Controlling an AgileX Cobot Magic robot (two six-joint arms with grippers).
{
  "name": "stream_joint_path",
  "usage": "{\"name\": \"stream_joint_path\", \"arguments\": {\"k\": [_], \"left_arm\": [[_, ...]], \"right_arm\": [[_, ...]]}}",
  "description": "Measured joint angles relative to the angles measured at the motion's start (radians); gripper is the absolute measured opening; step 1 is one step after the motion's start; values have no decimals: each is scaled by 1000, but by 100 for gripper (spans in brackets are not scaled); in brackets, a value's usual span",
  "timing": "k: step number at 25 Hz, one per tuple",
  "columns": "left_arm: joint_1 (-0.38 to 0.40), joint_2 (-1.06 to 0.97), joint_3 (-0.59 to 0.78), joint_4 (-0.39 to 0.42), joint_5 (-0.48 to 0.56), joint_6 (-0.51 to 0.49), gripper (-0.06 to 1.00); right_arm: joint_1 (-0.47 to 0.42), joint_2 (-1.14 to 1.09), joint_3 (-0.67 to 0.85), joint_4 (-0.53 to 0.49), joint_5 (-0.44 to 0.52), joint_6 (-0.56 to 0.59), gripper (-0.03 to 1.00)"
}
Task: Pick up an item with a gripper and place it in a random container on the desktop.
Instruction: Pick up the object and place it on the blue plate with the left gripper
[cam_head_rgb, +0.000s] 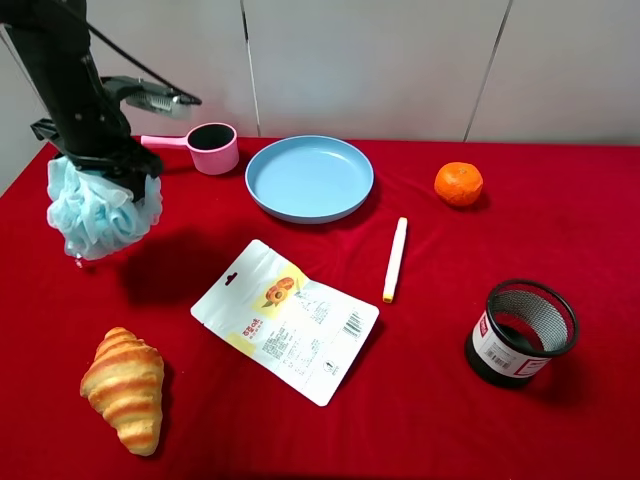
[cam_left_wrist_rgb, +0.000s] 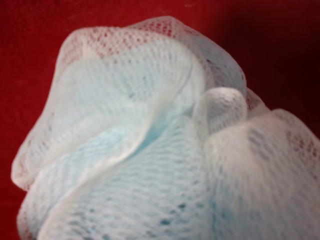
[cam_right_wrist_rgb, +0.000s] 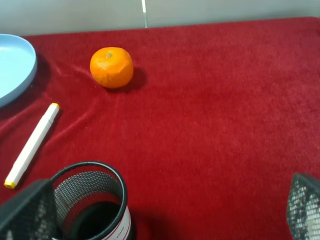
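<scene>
The fluffy light-blue mesh bath pouf (cam_head_rgb: 100, 212) hangs above the red desktop (cam_head_rgb: 420, 400) at the far left, casting a shadow on the cloth. My left gripper (cam_head_rgb: 108, 165) is shut on its top, with the fingers buried in the netting. In the left wrist view the pouf (cam_left_wrist_rgb: 150, 150) fills the frame and hides the fingers. The light-blue plate (cam_head_rgb: 310, 178) lies at the back centre, to the right of the pouf, and is empty; its edge shows in the right wrist view (cam_right_wrist_rgb: 15, 70). My right gripper (cam_right_wrist_rgb: 165, 212) is open and empty, off to the side of the black mesh cup.
A pink handled cup (cam_head_rgb: 212, 148) stands behind the pouf, left of the plate. A snack packet (cam_head_rgb: 285, 320) lies mid-table, a croissant (cam_head_rgb: 125, 388) front left, a white marker (cam_head_rgb: 396, 258) right of centre, an orange (cam_head_rgb: 458, 184) back right, and a black mesh cup (cam_head_rgb: 522, 332) front right.
</scene>
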Motion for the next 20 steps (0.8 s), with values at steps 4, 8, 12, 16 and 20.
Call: {"name": "stream_joint_path", "arguments": {"k": [4,8,12,16,20], "left_arm": [[-15,0,-52,-33,32,-5,50],[-63,0,-104,-33,39,-21,50],[-110,0,-160,-34,37,-42,50],[-150,0,-218,-34,13,-64,50],[-188,0,-257,-34,-42,-69,50]], "right_arm": [[0,0,0,0,0,0,69],[0,0,0,0,0,0,69],[0,0,0,0,0,0,69],[0,0,0,0,0,0,69],[0,0,0,0,0,0,69]]}}
